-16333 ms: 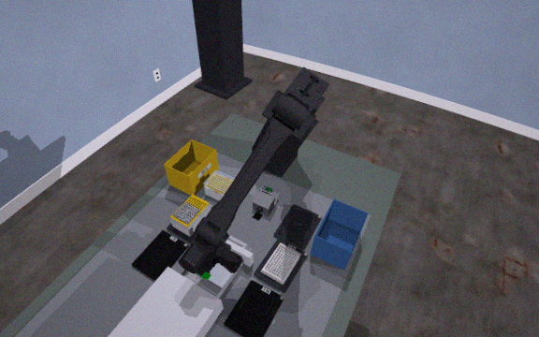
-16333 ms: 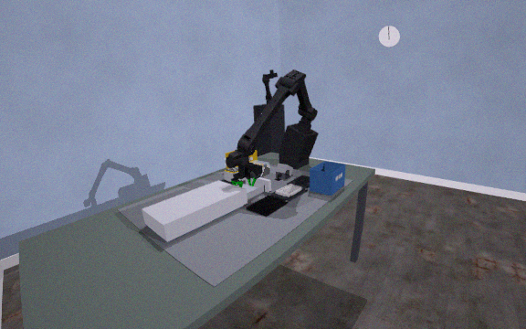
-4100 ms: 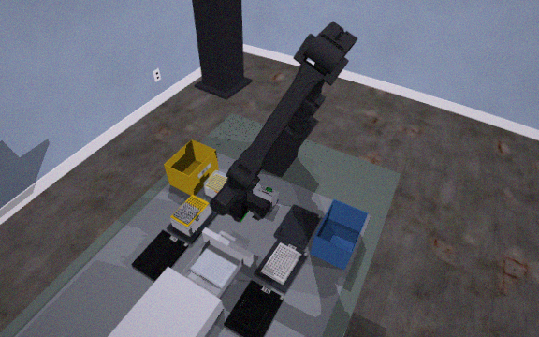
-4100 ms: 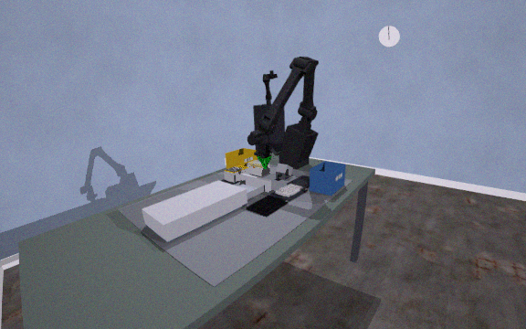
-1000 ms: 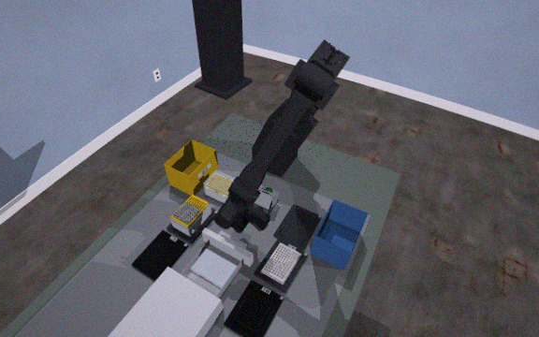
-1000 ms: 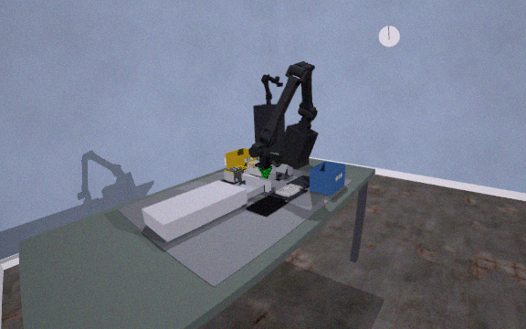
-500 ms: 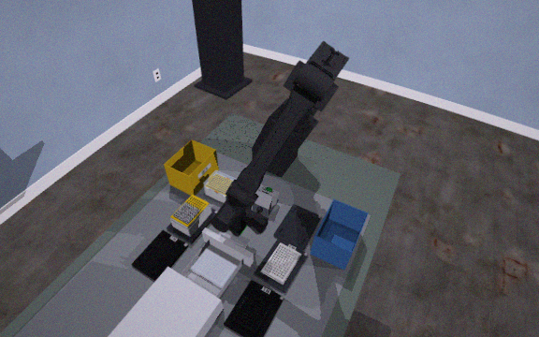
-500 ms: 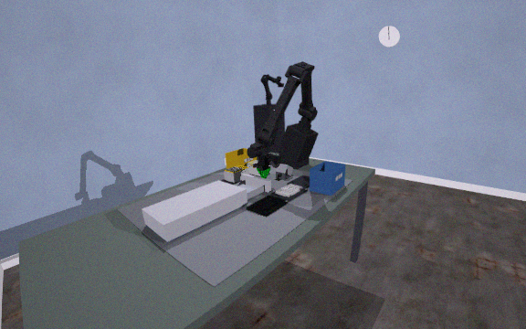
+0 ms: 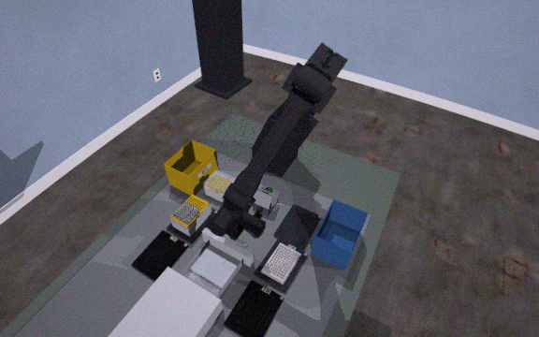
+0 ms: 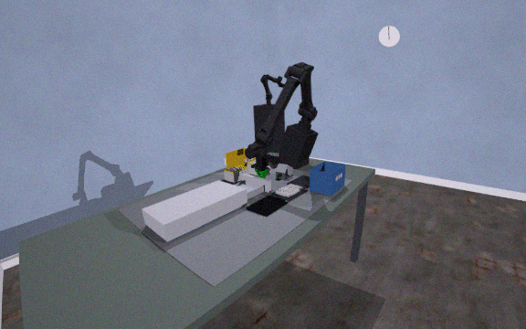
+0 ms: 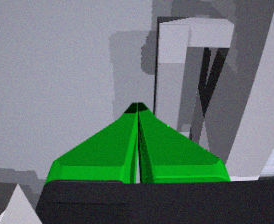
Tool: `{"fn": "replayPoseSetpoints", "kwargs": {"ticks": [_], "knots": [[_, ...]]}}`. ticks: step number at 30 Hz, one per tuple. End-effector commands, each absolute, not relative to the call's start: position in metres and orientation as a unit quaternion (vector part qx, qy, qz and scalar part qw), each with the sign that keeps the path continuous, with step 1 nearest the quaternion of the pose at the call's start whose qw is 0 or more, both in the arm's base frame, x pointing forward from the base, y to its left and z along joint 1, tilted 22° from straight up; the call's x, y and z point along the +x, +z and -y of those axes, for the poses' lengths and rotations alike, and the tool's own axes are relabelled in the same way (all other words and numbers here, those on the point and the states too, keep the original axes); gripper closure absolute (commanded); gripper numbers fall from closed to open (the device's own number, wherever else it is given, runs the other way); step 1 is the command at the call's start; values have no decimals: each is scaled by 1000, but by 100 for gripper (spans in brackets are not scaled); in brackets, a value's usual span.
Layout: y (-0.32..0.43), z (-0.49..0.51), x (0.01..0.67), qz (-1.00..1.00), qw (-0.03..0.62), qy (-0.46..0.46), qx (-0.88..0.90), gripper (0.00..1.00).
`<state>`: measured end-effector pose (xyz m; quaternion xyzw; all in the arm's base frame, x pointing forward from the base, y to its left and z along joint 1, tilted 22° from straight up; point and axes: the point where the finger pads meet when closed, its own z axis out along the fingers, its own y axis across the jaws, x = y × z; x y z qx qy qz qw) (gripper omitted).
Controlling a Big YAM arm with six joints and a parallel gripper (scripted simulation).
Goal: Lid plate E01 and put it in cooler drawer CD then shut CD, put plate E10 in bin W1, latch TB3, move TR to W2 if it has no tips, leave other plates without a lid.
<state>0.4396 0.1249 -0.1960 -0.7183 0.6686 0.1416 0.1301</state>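
Note:
My gripper (image 9: 240,232) is shut with nothing between its green fingers, which meet in a point in the wrist view (image 11: 137,107). It is low, close against the outer side of the front panel (image 9: 228,246) of the cooler CD's drawer. The drawer stands open, and a pale lidded plate (image 9: 214,268) lies flat inside it. CD's white housing (image 9: 171,309) is at the near end. The white assay plate (image 9: 283,261) sits on its black nest. Tip box TB3 (image 9: 218,183) stands beside the yellow bin W1 (image 9: 190,166). The tip rack TR (image 9: 189,212) sits in its nest.
The blue bin W2 (image 9: 340,232) stands at the right. The green DONE key (image 9: 268,190) sits on a small grey box behind my arm. Empty black nests lie at the left (image 9: 159,254), the near right (image 9: 254,311) and beside W2 (image 9: 298,220).

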Motion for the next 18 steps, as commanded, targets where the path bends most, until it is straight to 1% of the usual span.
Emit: {"fn": "replayPoseSetpoints", "kwargs": {"ticks": [1, 18], "knots": [[-193, -117, 455, -672, 139, 136, -715, 100], [-192, -117, 478, -672, 143, 133, -714, 100]]}}
